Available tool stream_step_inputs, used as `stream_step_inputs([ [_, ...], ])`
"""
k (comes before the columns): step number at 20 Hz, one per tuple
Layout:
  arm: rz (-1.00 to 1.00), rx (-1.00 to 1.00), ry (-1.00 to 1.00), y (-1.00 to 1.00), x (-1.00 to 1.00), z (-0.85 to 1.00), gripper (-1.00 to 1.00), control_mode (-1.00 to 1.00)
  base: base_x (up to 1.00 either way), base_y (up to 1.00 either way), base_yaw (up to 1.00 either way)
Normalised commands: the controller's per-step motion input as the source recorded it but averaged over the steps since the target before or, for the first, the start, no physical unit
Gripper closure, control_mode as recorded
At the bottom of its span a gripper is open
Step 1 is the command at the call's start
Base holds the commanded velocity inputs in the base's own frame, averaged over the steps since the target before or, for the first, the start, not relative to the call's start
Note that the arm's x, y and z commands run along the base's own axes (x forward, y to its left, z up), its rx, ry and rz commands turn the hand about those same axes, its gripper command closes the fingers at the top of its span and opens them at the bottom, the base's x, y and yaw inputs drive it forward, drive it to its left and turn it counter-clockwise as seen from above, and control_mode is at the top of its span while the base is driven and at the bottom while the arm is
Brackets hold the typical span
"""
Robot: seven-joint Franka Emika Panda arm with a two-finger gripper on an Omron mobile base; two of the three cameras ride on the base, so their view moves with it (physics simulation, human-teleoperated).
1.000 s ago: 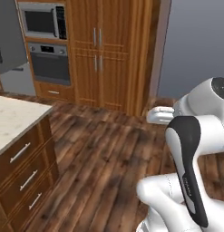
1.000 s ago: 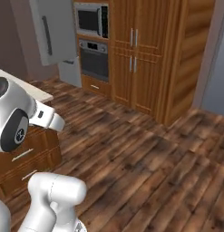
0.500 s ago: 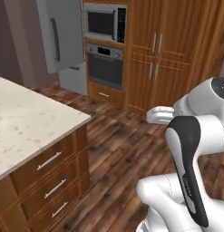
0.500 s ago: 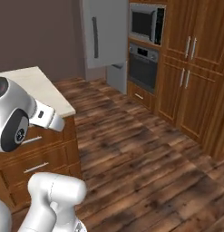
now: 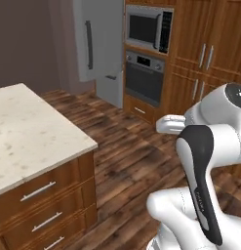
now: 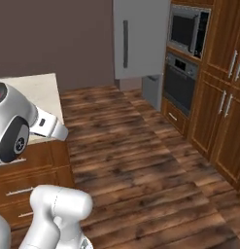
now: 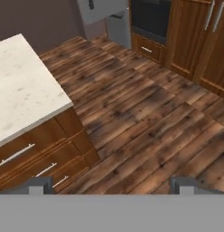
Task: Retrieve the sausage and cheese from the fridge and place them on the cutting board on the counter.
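Observation:
The tall grey fridge (image 5: 98, 40) stands at the back with its upper door open and a dark bar handle (image 5: 89, 44); it also shows in the right base view as the fridge (image 6: 141, 39) and at the top of the hand view as the fridge (image 7: 102, 7). The sausage and the cheese are out of view. The beige speckled counter (image 5: 29, 132) lies at my left, over brown drawers; the counter (image 7: 18, 90) is bare where it shows, and the cutting board is out of view. My gripper (image 7: 113, 186) hangs open over the wooden floor, with nothing between its fingertips (image 7: 38, 183).
A built-in microwave (image 5: 147, 29) and an oven (image 5: 144, 78) sit right of the fridge, followed by tall wooden cabinets (image 5: 205, 58). Open wooden floor (image 6: 136, 146) stretches between the counter and the appliances. My white arm (image 5: 205, 161) fills the lower right of the left base view.
The whole picture has slid rightward, so the camera has turned left: the fridge and counter have come further into view. The arm's pose and the open gripper are unchanged.

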Motion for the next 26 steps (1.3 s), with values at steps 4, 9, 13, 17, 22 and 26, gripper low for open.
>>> stream_step_inputs([
  [4, 0.0, 0.0, 0.0, 0.0, 0.0, 0.0, -1.0, 1.0, 0.67, -1.0, 0.29],
  [9, 0.0, 0.0, 0.0, 0.0, 0.0, 0.0, -1.0, 1.0, 0.99, -0.82, 0.25],
  [13, 0.0, 0.0, 0.0, 0.0, 0.0, 0.0, -1.0, 1.0, 1.0, -0.54, 0.25],
  [17, 0.0, 0.0, 0.0, 0.0, 0.0, 0.0, -1.0, 1.0, 1.0, -0.39, 0.19],
  [22, 0.0, 0.0, 0.0, 0.0, 0.0, 0.0, -1.0, 1.0, 1.0, -0.02, 0.33],
  [26, 0.0, 0.0, 0.0, 0.0, 0.0, 0.0, -1.0, 1.0, 1.0, 0.0, 0.44],
])
